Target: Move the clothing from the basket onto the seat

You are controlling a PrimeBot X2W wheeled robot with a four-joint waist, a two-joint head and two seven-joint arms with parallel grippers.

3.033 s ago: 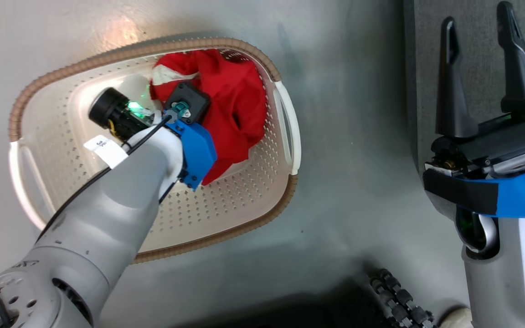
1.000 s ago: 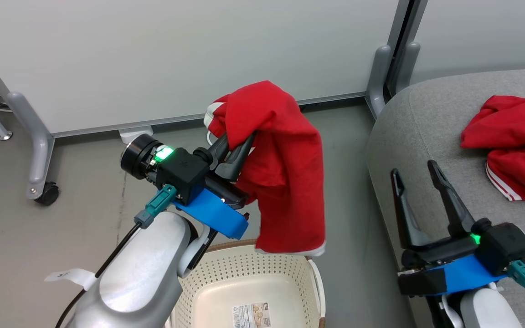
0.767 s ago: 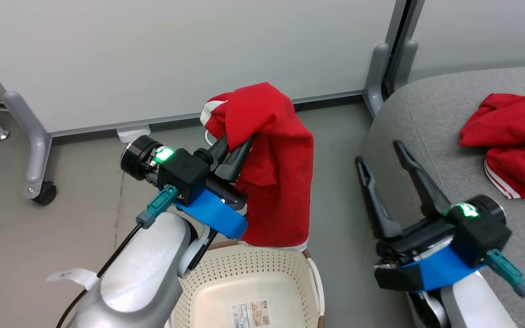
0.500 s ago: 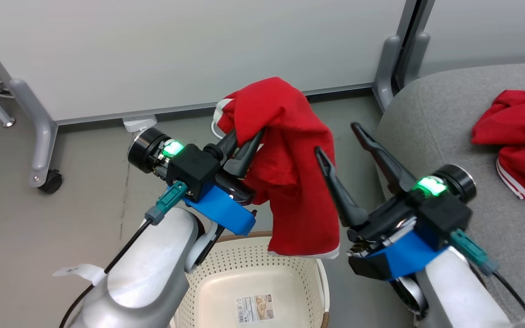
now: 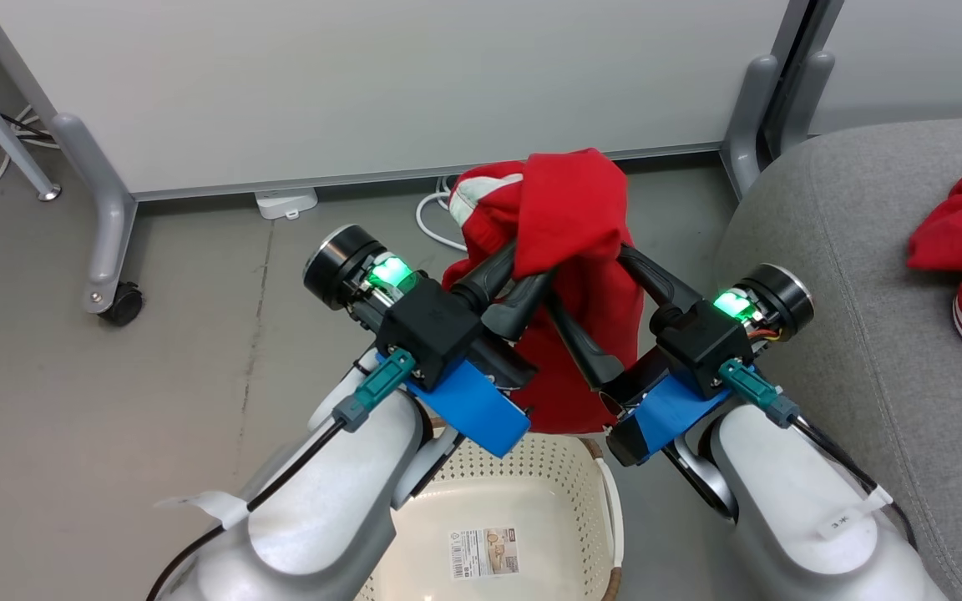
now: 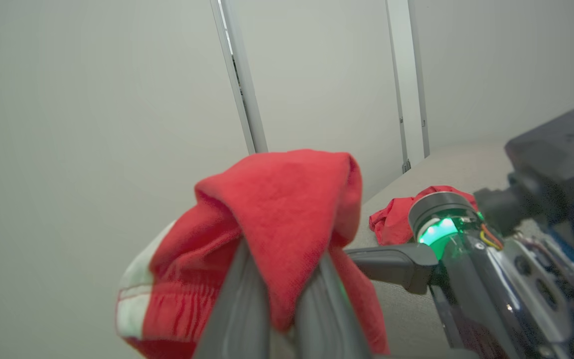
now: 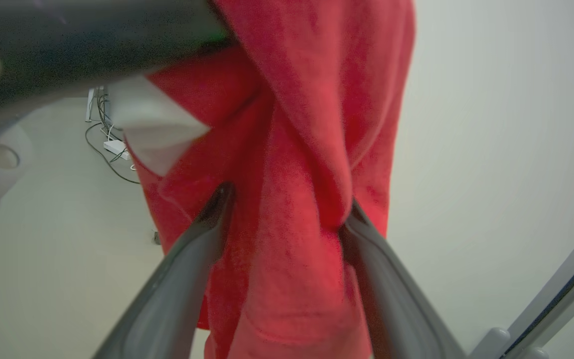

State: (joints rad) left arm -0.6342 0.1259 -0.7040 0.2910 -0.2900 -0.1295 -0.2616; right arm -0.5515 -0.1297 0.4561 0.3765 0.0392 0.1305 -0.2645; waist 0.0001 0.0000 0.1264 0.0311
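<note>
Grey floor (image 5: 155, 334), partition (image 5: 364, 83) behind: left pincer (image 5: 529, 269) clamps limp red garment (image 5: 573, 192) over basket (image 5: 560, 459); right pincer (image 5: 585, 274) gapes astride its hanging fold. Soft, light, droopy; bunched folds probably grip best.

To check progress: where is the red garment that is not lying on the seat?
Head view, upper centre: the red garment hangs above the basket, clamped in the left gripper, with the right gripper open around it, left of the seat.
</note>
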